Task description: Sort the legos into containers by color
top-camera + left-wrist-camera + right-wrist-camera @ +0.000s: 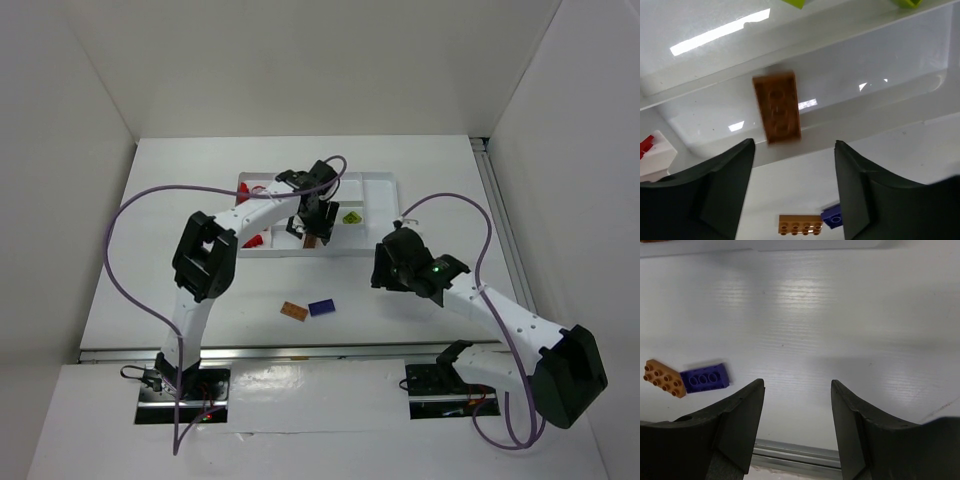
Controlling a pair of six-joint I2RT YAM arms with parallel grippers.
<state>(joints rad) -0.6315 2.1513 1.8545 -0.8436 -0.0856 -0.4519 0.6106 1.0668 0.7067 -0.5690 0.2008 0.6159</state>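
Left gripper (793, 143) spread, pinching nothing; a blue brick (831, 216) sits half hidden behind one finger; beyond the tips a blurred brown brick (776, 107) over a slot of the tray (880, 70), resting or airborne unclear; right gripper (797, 381) spread above the white table (840, 315); white walls (300, 60) enclose it.

White arms (255, 212) with black joint housings (205, 255), purple cables (107, 255) and dark wedge-shaped pincer fingers (735, 425).

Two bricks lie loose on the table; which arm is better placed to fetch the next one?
Probably the right. The right gripper hovers open and empty over the table, with the blue-purple brick and orange brick in its wrist view. The left gripper is over the tray.
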